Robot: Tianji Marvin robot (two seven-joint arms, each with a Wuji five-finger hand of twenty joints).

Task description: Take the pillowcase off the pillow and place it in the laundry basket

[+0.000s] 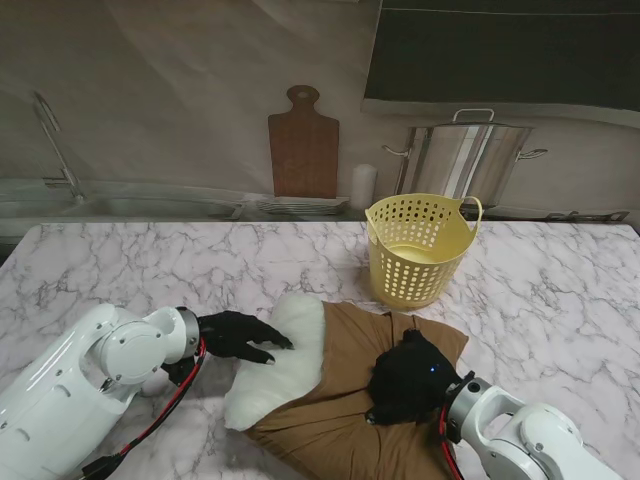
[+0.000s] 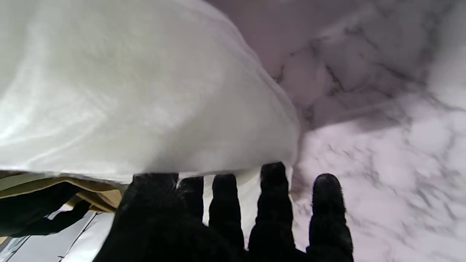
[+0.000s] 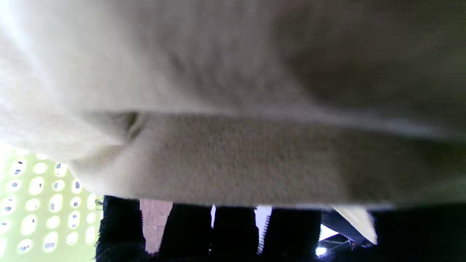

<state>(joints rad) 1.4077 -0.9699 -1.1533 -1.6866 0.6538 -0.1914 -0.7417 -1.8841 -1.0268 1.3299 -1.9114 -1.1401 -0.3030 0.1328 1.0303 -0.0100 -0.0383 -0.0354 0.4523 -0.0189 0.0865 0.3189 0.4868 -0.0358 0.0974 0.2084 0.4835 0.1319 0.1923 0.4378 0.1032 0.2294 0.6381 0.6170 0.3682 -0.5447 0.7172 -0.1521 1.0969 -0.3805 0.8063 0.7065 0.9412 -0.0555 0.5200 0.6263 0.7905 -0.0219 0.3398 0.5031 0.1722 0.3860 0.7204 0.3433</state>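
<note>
Pillowcase (image 1: 345, 400), brown, half off the white pillow (image 1: 285, 355): left hand (image 1: 238, 334) presses flat, holding nothing; right hand (image 1: 405, 378) bunches cloth. Next, pull it clear toward the basket (image 1: 420, 248).

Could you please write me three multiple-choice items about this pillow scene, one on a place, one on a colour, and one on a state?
1. Where is the laundry basket relative to the pillow?
A. farther from me, to the right
B. nearer to me, to the left
C. on the pillow

2. What colour is the pillowcase?
A. blue
B. brown
C. red

3. How far is the pillowcase off?
A. fully on
B. partly off
C. in the basket

Key: 1 A, it stands beyond the pillow's right end. 2 B, brown fabric. 3 B, the white pillow end is exposed under the left hand.
</note>
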